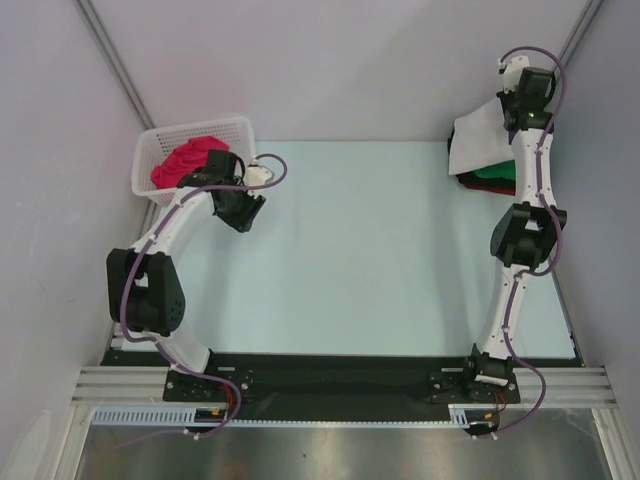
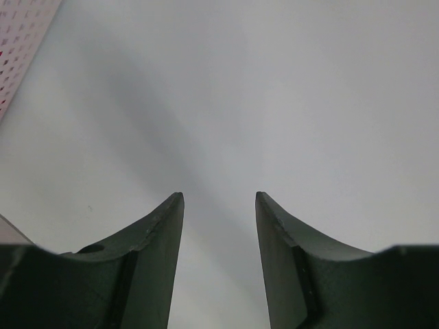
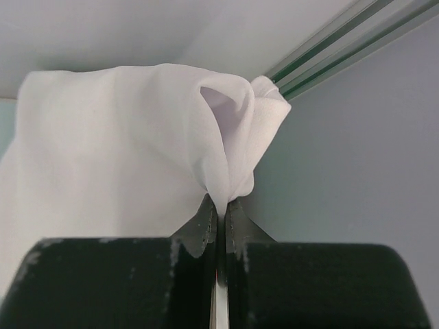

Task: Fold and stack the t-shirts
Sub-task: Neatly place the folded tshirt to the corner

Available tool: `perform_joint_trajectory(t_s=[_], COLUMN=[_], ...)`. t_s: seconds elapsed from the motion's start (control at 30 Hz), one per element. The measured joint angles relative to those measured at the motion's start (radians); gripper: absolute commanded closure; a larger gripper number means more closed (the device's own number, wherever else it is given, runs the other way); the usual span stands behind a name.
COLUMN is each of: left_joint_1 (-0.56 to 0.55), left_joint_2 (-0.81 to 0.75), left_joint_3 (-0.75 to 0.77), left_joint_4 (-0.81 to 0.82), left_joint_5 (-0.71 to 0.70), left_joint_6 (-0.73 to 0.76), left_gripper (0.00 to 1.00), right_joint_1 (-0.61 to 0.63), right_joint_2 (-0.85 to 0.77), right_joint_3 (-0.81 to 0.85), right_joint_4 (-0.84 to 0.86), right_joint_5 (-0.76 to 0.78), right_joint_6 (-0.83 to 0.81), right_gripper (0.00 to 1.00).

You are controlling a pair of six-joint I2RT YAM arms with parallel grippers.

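My right gripper (image 3: 221, 202) is shut on a pinched fold of the white t-shirt (image 3: 116, 151), which hangs and spreads out to the left in the right wrist view. From above, that white t-shirt (image 1: 478, 138) drapes over a stack at the table's far right, where green (image 1: 497, 172) and red (image 1: 490, 185) folded t-shirts show underneath. The right gripper (image 1: 510, 122) sits at the white shirt's far edge. A magenta-red t-shirt (image 1: 186, 160) lies crumpled in the basket. My left gripper (image 2: 219, 197) is open above bare table, nothing between its fingers, just right of the basket (image 1: 160, 150).
The white lattice basket (image 2: 19, 41) stands at the far left corner, its wall showing at the top left of the left wrist view. Grey enclosure walls close in on both sides and the back. A metal frame rail (image 3: 343, 34) runs behind the right gripper.
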Motion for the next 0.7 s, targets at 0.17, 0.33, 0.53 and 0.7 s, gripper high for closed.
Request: perform_joint_trajectory(t_s=[0.17, 0.33, 0.53, 0.7], left_joint_1=[0.0, 0.0, 0.0, 0.0], left_joint_2=[0.007, 0.037, 0.076, 0.087], left_joint_3=[0.017, 0.032, 0.072, 0.092], left_joint_4=[-0.022, -0.044, -0.068, -0.076], left_joint_5=[-0.031, -0.047, -0.061, -0.064], left_joint_6=[0.007, 0.007, 0.004, 0.004], left_gripper=[0.49, 0.49, 0.49, 0.49], right_joint_1=[-0.018, -0.033, -0.072, -0.101], right_joint_2=[0.066, 0.117, 0.148, 0.169], right_joint_3=[-0.012, -0.027, -0.058, -0.068], right_joint_4=[0.071, 0.165, 0.247, 0.283], right_joint_5=[0.0, 0.032, 0.038, 0.037], right_joint_6=[-0.041, -0.074, -0.085, -0.085], right_gripper=[1.0, 1.0, 1.0, 0.78])
